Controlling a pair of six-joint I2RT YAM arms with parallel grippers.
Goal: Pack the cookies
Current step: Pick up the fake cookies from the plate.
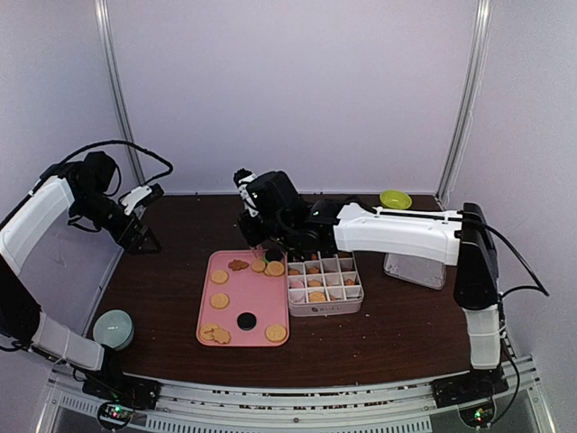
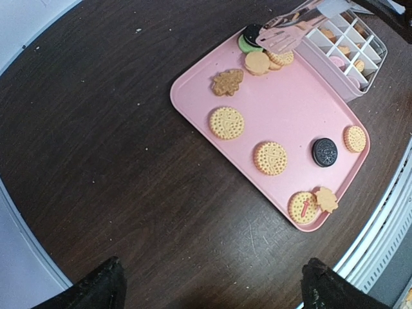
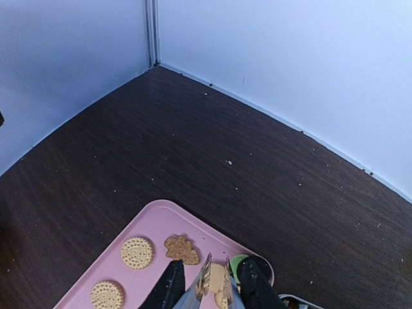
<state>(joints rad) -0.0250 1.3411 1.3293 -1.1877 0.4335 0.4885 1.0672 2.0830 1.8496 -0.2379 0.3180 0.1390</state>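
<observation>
Cookies (image 2: 226, 122) look light and brittle: pinch rims gently. The right gripper (image 3: 211, 290) clamps metal tongs (image 2: 283, 37) (left gripper (image 2: 212, 293) gapes, empty).

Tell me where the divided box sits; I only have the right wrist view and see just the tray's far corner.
Observer: The white divided box sits right beside the pink tray, on its right, close to the tongs.
Operator: Anything in it yet?
Observer: Yes, several compartments hold cookies.
Operator: Where is the left arm?
Observer: The left gripper is open, over the table's far left, apart from the tray.
</observation>
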